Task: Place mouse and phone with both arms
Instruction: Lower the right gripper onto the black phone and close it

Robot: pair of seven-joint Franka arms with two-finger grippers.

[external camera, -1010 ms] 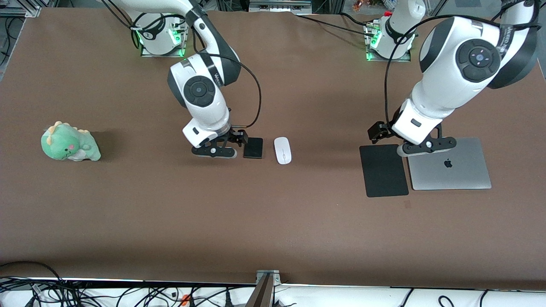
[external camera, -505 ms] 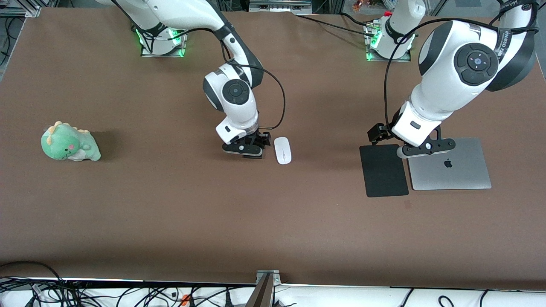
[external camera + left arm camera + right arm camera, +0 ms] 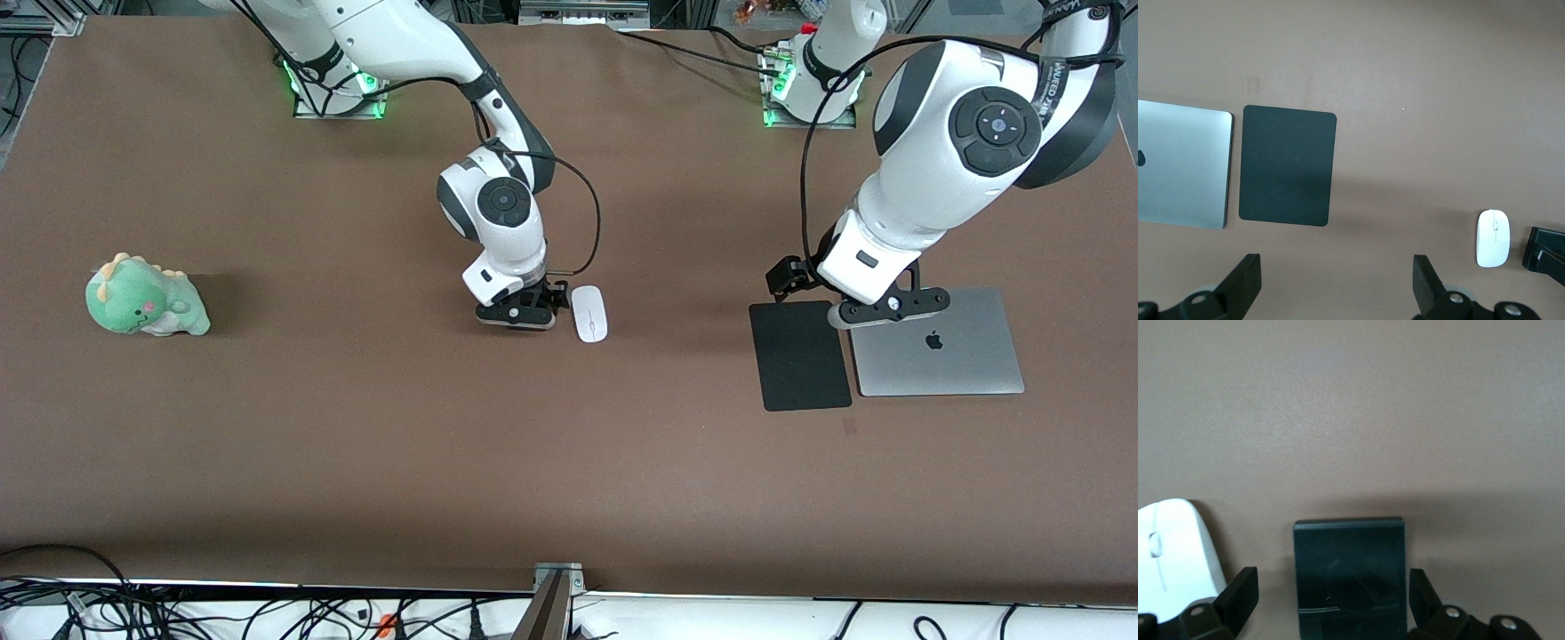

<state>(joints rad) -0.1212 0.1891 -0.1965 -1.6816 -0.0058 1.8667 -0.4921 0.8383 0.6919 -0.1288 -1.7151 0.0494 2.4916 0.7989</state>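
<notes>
Take the mouse [image 3: 589,313] as your landmark on the table [image 3: 569,462]. Your right arm is much the nearer: its claw [image 3: 520,316] hangs just beside the mouse, toward the right arm's end, directly over the phone [image 3: 1350,577], jaws spread wide and empty. The phone lies flat between the fingers [image 3: 1238,595], its long axis running along the gap, so the fingers face its long edges. Your left claw [image 3: 885,307] waits, wide and empty, well apart from the mouse, over the black mat [image 3: 798,354] and laptop [image 3: 938,342].

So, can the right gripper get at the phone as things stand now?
Probably yes: the right gripper is open with its fingers either side of the phone; the mouse lies close beside but apart.
</notes>
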